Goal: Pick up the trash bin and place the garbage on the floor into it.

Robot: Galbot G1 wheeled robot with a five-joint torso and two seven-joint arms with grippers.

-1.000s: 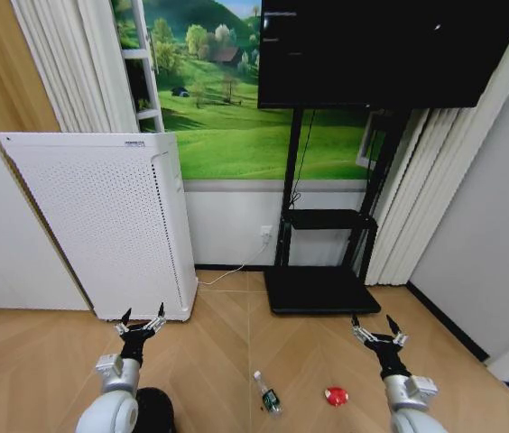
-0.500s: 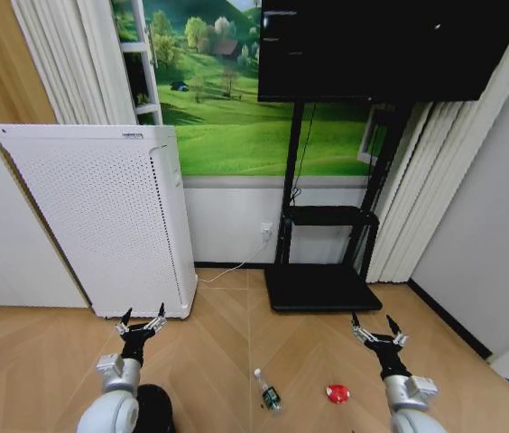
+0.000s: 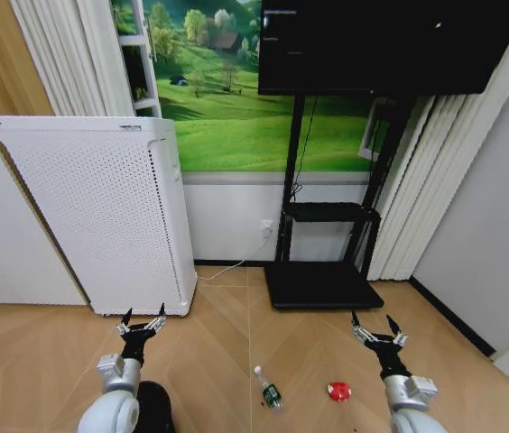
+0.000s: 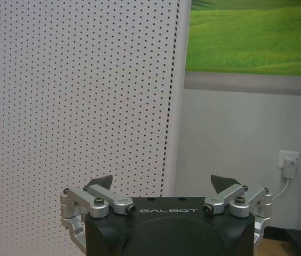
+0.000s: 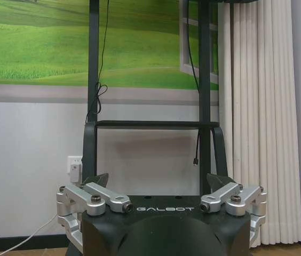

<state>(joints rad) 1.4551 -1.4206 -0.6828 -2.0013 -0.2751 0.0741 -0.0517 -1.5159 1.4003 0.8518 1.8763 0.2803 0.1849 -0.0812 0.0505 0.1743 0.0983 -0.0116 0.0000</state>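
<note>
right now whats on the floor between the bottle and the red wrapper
Nothing: in the head view, bare parquet floor separates the bottle from the red wrapper.

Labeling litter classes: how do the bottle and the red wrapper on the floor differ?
The bottle is clear with a green label and long in shape; the red wrapper is opaque red and a compact crumpled lump. The bottle lies on its side, its capped end pointing toward the wall, about midway between the grippers; the wrapper lies nearer the right gripper. Both rest loose on the floor, untouched.
</note>
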